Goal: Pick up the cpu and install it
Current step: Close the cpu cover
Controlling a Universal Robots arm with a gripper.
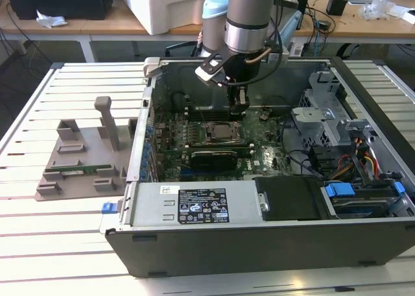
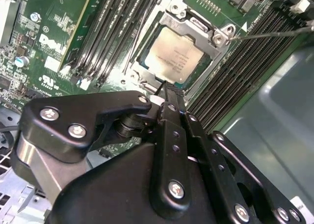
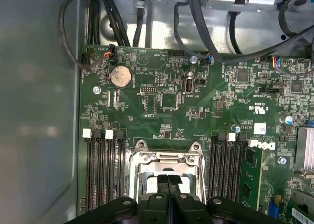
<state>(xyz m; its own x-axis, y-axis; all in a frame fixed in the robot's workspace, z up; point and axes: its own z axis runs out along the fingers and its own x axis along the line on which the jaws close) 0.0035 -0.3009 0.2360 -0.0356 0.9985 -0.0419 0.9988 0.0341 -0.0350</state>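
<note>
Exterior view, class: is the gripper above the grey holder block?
No, the gripper hangs inside the open computer case, over the motherboard.

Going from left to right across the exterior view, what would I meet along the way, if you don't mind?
Grey holder → cpu → drive cage → coloured cables.

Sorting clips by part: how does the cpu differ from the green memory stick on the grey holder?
The cpu is square and silvery; the memory stick is long, narrow and green. The cpu sits in the socket inside the case; the memory stick stands on the grey holder outside it, at the exterior view's left. The gripper hangs over the cpu, far from the memory stick. The cpu lies flat; the memory stick stands on its long edge.
</note>
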